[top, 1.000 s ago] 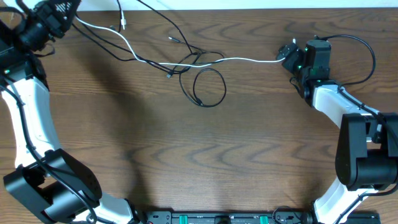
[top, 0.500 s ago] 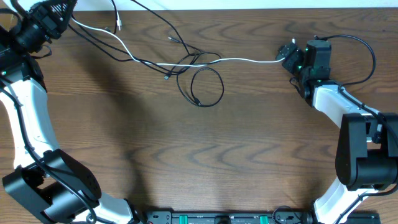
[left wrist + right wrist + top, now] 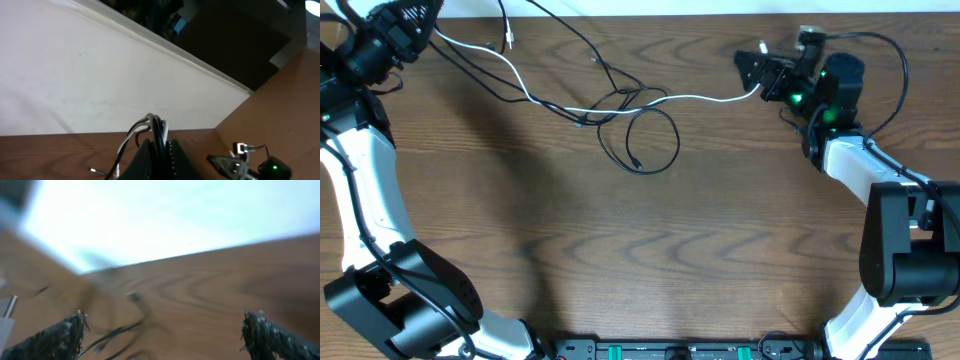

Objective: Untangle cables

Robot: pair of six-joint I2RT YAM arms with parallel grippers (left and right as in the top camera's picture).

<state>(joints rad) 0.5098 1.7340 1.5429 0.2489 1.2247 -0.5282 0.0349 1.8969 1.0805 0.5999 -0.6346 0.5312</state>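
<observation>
Standing at the upper left of the overhead frame, the left gripper (image 3: 420,22) sits by the far edge of the table (image 3: 670,250) with its fingers pinched together on the cables (image 3: 620,100). Its wrist view shows this closely: white and black strands (image 3: 150,122) rise out of the closed tips of the left gripper (image 3: 160,150).

From that grip the cords fan rightward and down across the wood. Two small plug ends (image 3: 510,42) lie loose near the top edge. Toward the upper centre the strands cross over each other in a knot. A black loop (image 3: 655,140) hangs just below it, lying flat on the table.

The white cable (image 3: 700,97) runs out of the tangle to the right in a nearly straight line. Its far end reaches the right gripper (image 3: 772,62) at the upper right, just beneath the dark fingers; I cannot tell whether it touches them. The right gripper (image 3: 162,325) has its fingers spread wide with nothing between them. In that blurred wrist view the cables (image 3: 115,335) lie at the lower left, near one finger.
</observation>
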